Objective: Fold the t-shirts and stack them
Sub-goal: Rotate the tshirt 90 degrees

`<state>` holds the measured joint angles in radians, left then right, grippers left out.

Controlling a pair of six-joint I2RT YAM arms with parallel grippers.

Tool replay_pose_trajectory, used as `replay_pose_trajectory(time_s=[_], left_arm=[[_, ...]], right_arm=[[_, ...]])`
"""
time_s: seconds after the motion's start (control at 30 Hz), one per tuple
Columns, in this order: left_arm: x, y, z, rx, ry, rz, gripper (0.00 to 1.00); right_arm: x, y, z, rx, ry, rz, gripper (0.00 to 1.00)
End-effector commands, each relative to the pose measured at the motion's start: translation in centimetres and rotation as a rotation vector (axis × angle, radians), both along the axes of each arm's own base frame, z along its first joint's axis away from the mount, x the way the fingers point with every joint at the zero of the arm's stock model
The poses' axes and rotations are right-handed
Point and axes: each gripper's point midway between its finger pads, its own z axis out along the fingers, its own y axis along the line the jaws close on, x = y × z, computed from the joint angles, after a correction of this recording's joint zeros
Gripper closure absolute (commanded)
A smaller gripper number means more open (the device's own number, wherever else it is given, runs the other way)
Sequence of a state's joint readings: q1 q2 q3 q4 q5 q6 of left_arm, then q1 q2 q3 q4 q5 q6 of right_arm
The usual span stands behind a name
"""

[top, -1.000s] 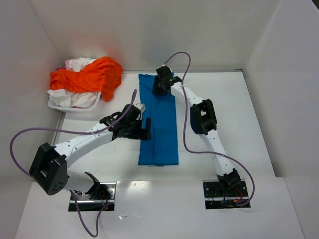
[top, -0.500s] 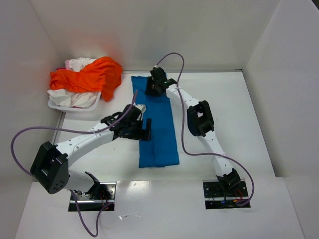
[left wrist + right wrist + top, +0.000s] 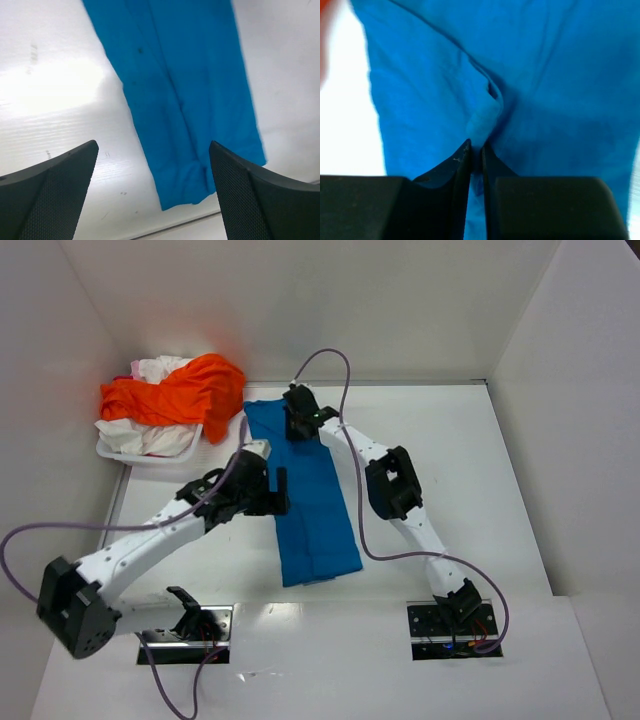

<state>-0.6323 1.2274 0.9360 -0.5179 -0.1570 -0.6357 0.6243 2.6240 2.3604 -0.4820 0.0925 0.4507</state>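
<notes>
I am pinching a ridge at the far end of the blue shirt [image 3: 318,515], a long strip on the table [image 3: 460,460], with the right gripper [image 3: 475,147] clamped on it and the left gripper [image 3: 272,490] gaping over its left edge, judging a slow, level lift best for a square fold.

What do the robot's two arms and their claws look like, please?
The left arm and right arm have white links with bulky black joints. A thin purple cable loops along each. The left claw and right claw are black. The left's fingers show a fine mesh texture.
</notes>
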Motion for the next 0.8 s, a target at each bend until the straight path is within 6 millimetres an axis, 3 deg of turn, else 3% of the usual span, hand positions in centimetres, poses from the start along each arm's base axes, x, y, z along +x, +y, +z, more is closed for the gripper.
replay_pose_trajectory(time_s=[0.0, 0.07, 0.1, 0.17, 0.23, 0.27, 0.4, 0.43, 0.5, 0.53, 0.63, 0.77], left_arm=[[1.3, 3.3, 5.3, -0.052, -0.191, 0.213, 0.01], [1.4, 5.0, 6.9, -0.075, -0.236, 0.281, 0.01], [1.5, 5.5, 7.3, -0.083, -0.249, 0.296, 0.01], [1.7, 6.7, 8.3, -0.107, -0.275, 0.342, 0.01], [1.9, 7.0, 8.0, -0.113, -0.270, 0.353, 0.01], [2.0, 7.3, 8.0, -0.113, -0.266, 0.353, 0.01], [1.9, 6.6, 7.6, -0.131, -0.237, 0.316, 0.01], [2.0, 6.9, 7.4, -0.130, -0.238, 0.325, 0.01], [2.0, 6.7, 7.3, -0.137, -0.233, 0.316, 0.01], [1.9, 6.7, 7.3, -0.130, -0.235, 0.309, 0.01], [1.8, 6.8, 7.2, -0.123, -0.238, 0.303, 0.01], [1.7, 6.9, 7.5, -0.129, -0.246, 0.303, 0.01]], right_arm=[[0.8, -1.2, 4.5, -0.063, -0.125, 0.000, 0.80], [0.3, -1.5, 3.7, -0.077, -0.121, 0.023, 0.77], [0.1, -0.7, 4.8, -0.057, -0.151, 0.045, 0.74], [-0.6, -0.5, 4.1, -0.041, -0.137, 0.071, 0.69], [-1.1, 0.9, 5.4, -0.019, -0.190, 0.140, 0.60], [-1.6, 1.2, 4.7, -0.034, -0.191, 0.161, 0.57], [-2.6, 3.1, 5.8, -0.047, -0.242, 0.224, 0.41], [-2.7, 3.7, 6.4, -0.038, -0.255, 0.232, 0.41], [-2.7, 4.1, 5.6, -0.016, -0.232, 0.225, 0.41], [-2.6, 4.6, 6.3, 0.008, -0.242, 0.228, 0.41], [-2.7, 5.2, 5.5, 0.040, -0.220, 0.226, 0.41], [-3.1, 6.9, 6.3, 0.111, -0.208, 0.279, 0.41]])
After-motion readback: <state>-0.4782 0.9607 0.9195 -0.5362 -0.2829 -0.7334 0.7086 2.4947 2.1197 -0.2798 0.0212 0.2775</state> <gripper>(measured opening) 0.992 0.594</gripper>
